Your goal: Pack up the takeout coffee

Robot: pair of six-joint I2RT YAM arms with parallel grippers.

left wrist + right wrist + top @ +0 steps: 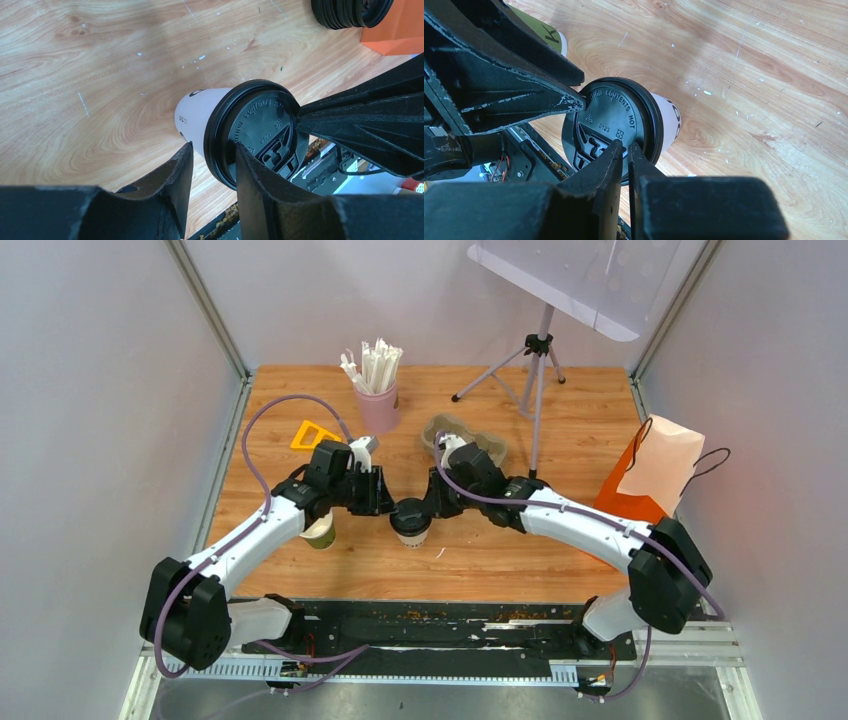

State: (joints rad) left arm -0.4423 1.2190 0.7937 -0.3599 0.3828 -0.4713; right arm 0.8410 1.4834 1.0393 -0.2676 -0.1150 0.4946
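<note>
The whitish cup [197, 120] bears dark print under a black embossed lid [262, 132]. The second cup [320, 532] looks olive-green, though partly hidden. The tabletop [500, 560] is light wood grain, the bag [618, 495] orange, the stick cup [379, 408] pink, its sticks [375, 365] white.

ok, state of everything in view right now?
white cup: upright, black lid on.
olive-green cup: upright, partly hidden under left arm.
left gripper: open, straddling the lid rim.
right gripper: shut on the lid rim.
pink cup: upright, holding white sticks.
orange bag: standing upright.
pulp cup carrier: flat, visible wells empty.
</note>
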